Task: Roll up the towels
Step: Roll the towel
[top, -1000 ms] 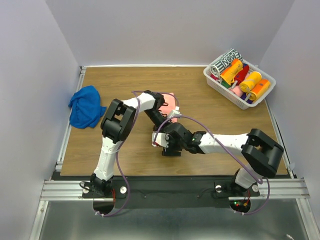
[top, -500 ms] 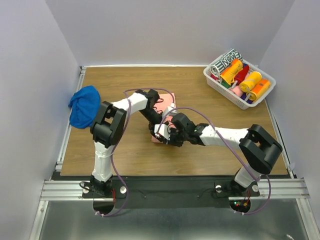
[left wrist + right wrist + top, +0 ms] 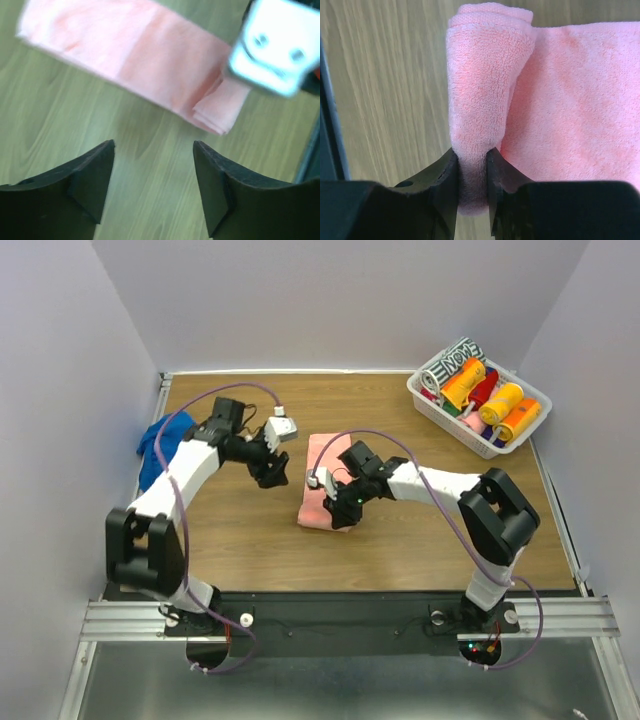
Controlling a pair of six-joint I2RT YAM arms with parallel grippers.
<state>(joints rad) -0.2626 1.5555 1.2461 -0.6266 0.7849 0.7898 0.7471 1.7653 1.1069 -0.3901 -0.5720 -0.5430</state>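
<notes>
- pink towel [image 3: 320,472] lies mid-table [image 3: 430,535], folded into a long strip, with its near end doubled over.
- right gripper [image 3: 343,508] sits at that near end, fingers clamped on the doubled fold, pink cloth squeezed between them.
- left gripper [image 3: 274,472] hangs over bare wood just left of the pink towel, jaws wide apart, holding nothing.
- blue towel [image 3: 148,455] lies crumpled at the left edge, partly behind the left arm.
- basket [image 3: 455,422] of rolls stands in the far right corner.

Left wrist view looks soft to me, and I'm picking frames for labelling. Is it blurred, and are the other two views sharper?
Left wrist view: yes, blurred, with the pink towel smeared at its edges. Right wrist view: crisp, with terry loops visible on the towel's pinched fold. Top view: sharp and evenly lit, with only soft shadows.
</notes>
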